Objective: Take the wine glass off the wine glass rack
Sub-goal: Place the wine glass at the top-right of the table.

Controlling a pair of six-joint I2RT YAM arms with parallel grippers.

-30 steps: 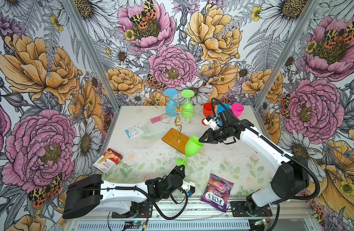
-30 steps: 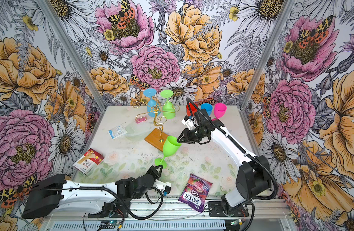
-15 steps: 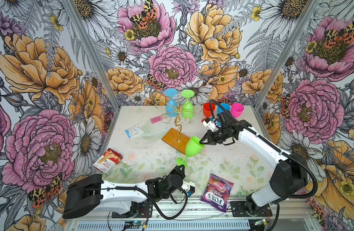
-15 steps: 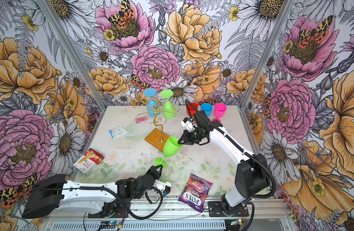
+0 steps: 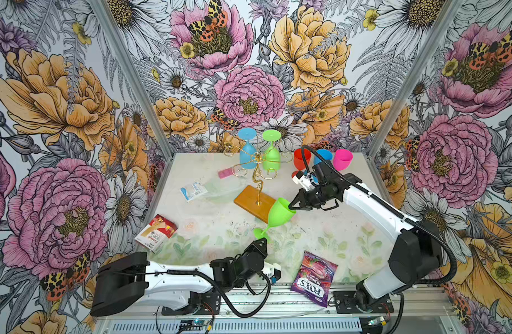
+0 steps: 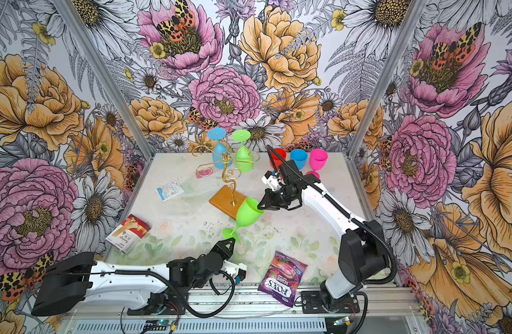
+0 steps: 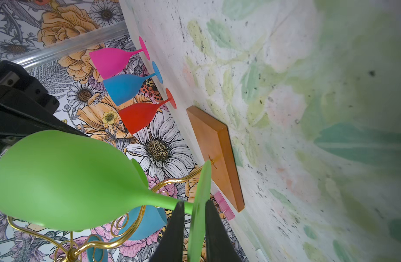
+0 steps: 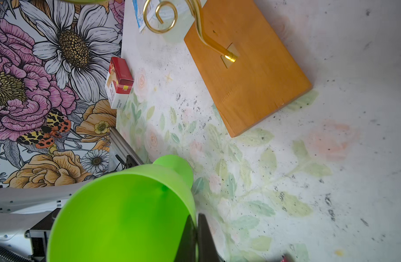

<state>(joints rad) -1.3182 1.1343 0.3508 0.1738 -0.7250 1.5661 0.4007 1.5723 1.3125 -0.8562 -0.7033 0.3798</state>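
Handover progressing: right gripper [image 5: 290, 206], apart a second ago, now pinching glass [image 5: 279, 215] at rim. Left gripper [image 5: 262, 242] loosening, fingers [image 7: 177, 226] spreading off foot. Glass hanging tilted, clear of rack [image 5: 246, 199], at base's 5 o'clock. Judging removal done, set-down pending.

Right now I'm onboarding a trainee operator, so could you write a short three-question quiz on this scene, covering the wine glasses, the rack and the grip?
1. How many wine glasses hang upside down on the wine glass rack?
2. True or false: the tilted green wine glass hangs on the rack.
3. The right jaws grip that glass by: A) the foot, B) the stem, C) the bowl rim.

Key:
1. Two: the hanging blue wine glass and the hanging green wine glass.
2. False. It is off the rack, held between the two arms.
3. C.
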